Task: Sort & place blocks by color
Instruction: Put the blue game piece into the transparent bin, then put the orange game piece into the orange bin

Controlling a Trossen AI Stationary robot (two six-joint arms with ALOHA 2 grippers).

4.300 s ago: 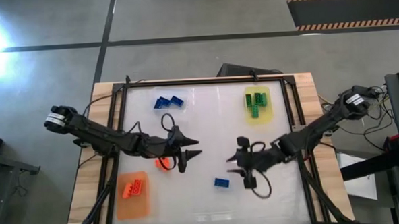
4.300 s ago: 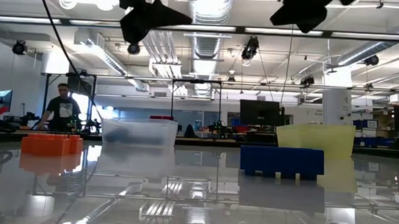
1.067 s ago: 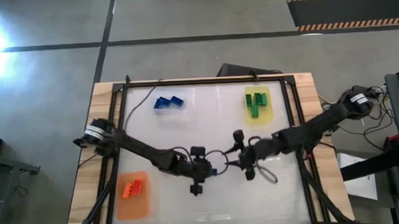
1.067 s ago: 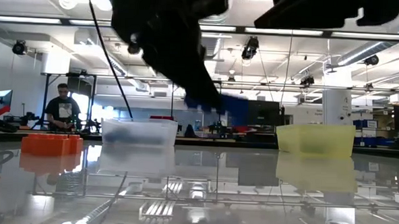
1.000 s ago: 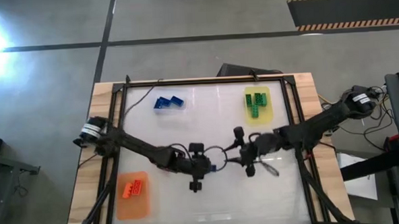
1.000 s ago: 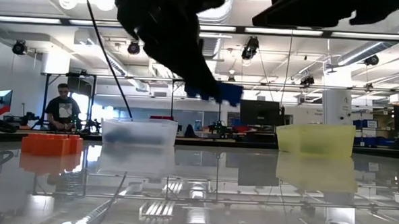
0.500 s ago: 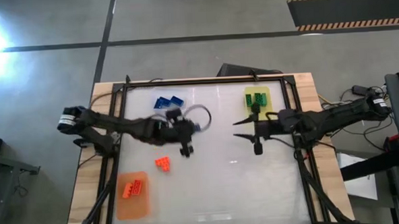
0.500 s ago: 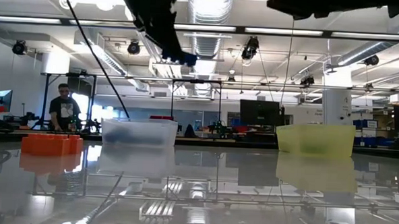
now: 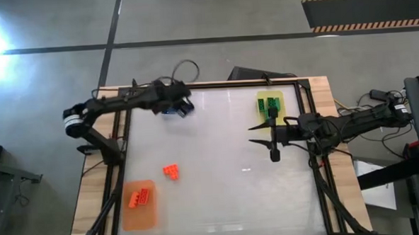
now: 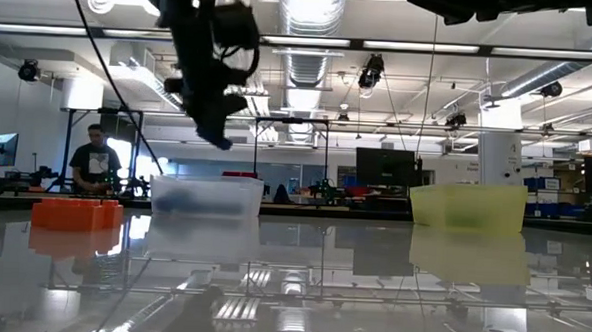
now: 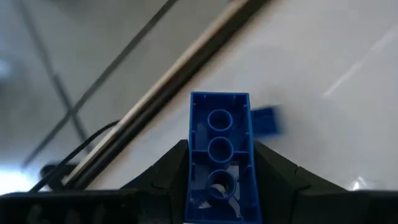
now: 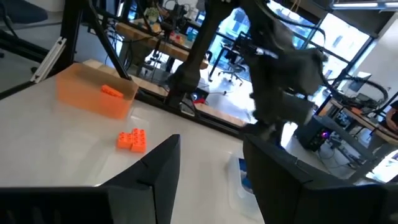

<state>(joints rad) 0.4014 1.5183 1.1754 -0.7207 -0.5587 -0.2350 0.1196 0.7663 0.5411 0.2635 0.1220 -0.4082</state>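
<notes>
The left gripper [image 11: 219, 186], clamped on a blue block [image 11: 219, 155] lying lengthwise between its fingers, hangs over the clear bin [image 9: 168, 109] (right gripper [image 9: 261, 138] waits, fingers apart).

White table [image 9: 220, 195] with wooden edges, seen from above.
An orange bin [image 9: 139, 204], a yellow bin [image 9: 271, 106] and a loose orange block [image 9: 172, 171] lie on it.

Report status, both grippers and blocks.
Left gripper shut on blue block, above clear bin. Right gripper open, idle mid-table. Loose orange block unsorted.
</notes>
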